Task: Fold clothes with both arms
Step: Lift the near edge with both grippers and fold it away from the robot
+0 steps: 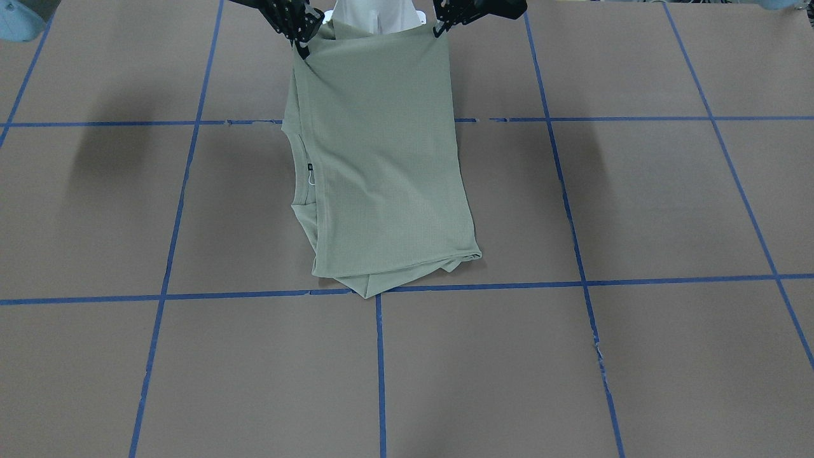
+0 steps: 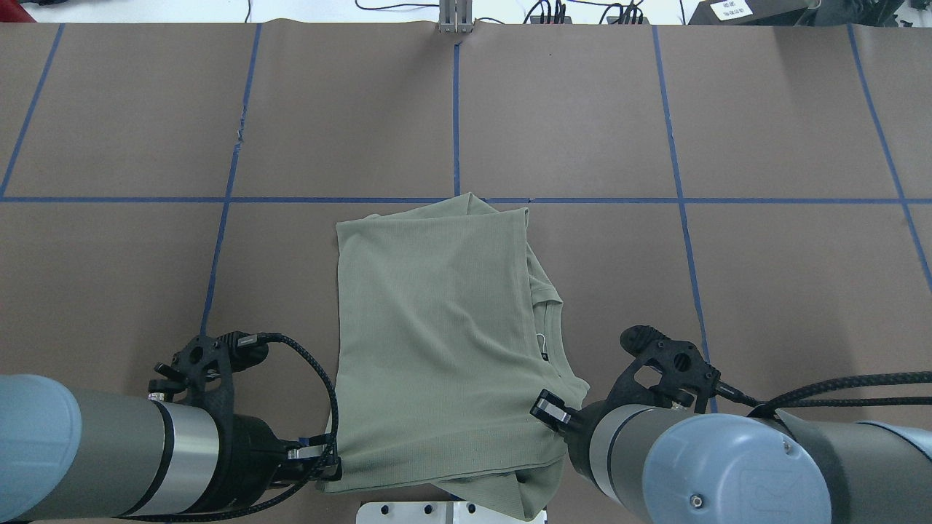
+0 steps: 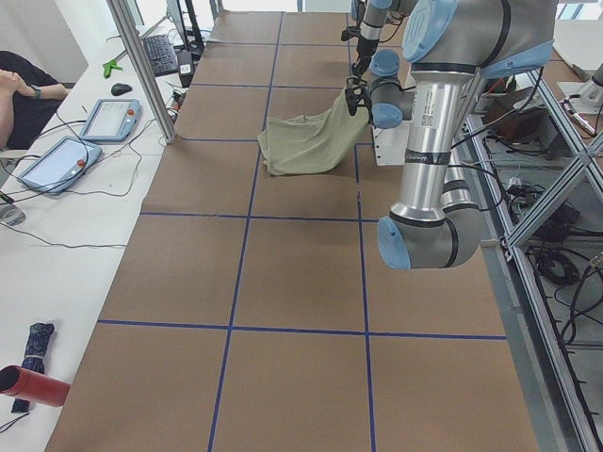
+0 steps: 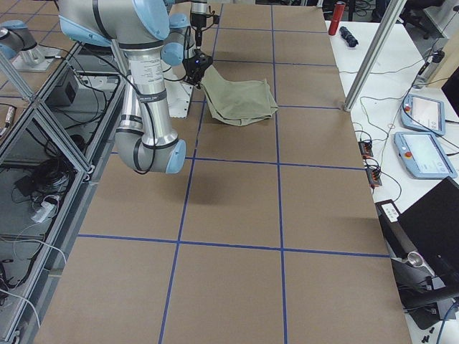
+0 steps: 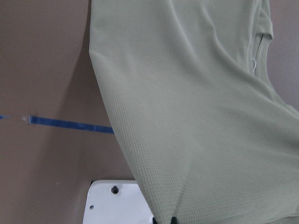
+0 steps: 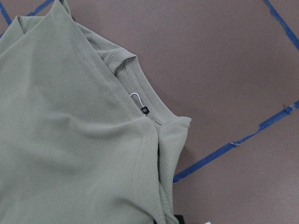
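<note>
The sage-green shirt [image 1: 381, 159] lies folded lengthwise on the brown table, its far end resting by a blue tape line. The near edge is lifted off the table at the robot's side. My left gripper [image 1: 439, 28] is shut on one raised corner, and its fingertips [image 2: 329, 461] show at the cloth's edge in the overhead view. My right gripper [image 1: 301, 44] is shut on the other corner, by the neckline. The black neck label [image 6: 145, 111] with its white loop shows on the collar. From the left wrist, the shirt [image 5: 187, 116] hangs sloping down to the table.
The white pedestal base [image 2: 408, 513] sits directly under the lifted edge. Blue tape lines [image 1: 380, 369] grid the table. In the exterior left view, tablets [image 3: 108, 118], a metal post [image 3: 141, 66] and a seated person's arm [image 3: 19, 85] are beside the table.
</note>
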`<state>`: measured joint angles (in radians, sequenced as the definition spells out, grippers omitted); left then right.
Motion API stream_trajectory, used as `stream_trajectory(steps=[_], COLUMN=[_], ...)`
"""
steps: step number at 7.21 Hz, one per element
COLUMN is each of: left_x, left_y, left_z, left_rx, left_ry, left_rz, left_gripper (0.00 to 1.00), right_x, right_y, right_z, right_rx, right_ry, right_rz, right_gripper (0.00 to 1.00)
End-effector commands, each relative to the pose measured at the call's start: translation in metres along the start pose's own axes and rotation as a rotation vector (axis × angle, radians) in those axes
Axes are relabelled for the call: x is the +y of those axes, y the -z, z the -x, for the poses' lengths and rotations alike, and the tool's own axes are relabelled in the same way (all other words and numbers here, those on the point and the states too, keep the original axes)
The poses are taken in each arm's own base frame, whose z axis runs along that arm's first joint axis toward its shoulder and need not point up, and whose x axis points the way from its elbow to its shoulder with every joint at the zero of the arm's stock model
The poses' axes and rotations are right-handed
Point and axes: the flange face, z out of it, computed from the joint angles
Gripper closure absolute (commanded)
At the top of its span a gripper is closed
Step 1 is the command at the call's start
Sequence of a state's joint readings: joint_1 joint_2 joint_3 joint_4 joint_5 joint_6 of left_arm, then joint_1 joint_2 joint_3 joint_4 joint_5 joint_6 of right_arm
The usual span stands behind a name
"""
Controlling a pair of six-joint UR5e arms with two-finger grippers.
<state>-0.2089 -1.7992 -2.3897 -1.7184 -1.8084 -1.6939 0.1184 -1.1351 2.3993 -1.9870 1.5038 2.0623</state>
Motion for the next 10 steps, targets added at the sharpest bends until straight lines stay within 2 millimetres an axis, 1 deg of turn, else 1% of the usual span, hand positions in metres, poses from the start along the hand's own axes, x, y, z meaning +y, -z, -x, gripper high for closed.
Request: stream_trajectory(steps=[1,2,3,4,5,6,7,8,9,10], left_x=[-0.035,-0.073,-0.120,-0.152,-0.173,-0.189,-0.201,-0.215,-0.229,-0.239], left_y=[-0.018,-0.037,-0.035,-0.030,-0.035,-0.057,-0.076,-0.089,-0.110,-0.126], left_z=[-0.015,-0.023,-0.035,-0.030,-0.023,-0.014,-0.012,-0.009,-0.005,-0.001], left_rx=[-0.030,-0.064,-0.083,-0.111,-0.147,-0.196,-0.229,-0.240,-0.245,-0.244], left_ry=[-0.055,-0.092,-0.164,-0.182,-0.212,-0.227,-0.227,-0.222,-0.223,-0.223], left_rz=[-0.060,-0.119,-0.188,-0.236,-0.255,-0.254,-0.250,-0.266,-0.284,-0.284], left_gripper=[1.00,1.00,1.00,1.00,1.00,1.00,1.00,1.00,1.00,1.00], right_x=[-0.015,-0.036,-0.061,-0.078,-0.095,-0.109,-0.123,-0.136,-0.145,-0.147], right_y=[-0.029,-0.037,-0.051,-0.066,-0.087,-0.114,-0.137,-0.164,-0.181,-0.189], right_z=[0.027,0.056,0.074,0.090,0.109,0.125,0.134,0.140,0.143,0.152], right_rx=[0.029,0.010,-0.014,-0.039,-0.040,-0.028,-0.036,-0.027,-0.035,-0.041], right_ry=[-0.007,0.030,0.038,0.046,0.054,0.075,0.078,0.086,0.086,0.085], right_rz=[-0.073,-0.112,-0.140,-0.157,-0.183,-0.206,-0.218,-0.227,-0.234,-0.235], right_gripper=[1.00,1.00,1.00,1.00,1.00,1.00,1.00,1.00,1.00,1.00])
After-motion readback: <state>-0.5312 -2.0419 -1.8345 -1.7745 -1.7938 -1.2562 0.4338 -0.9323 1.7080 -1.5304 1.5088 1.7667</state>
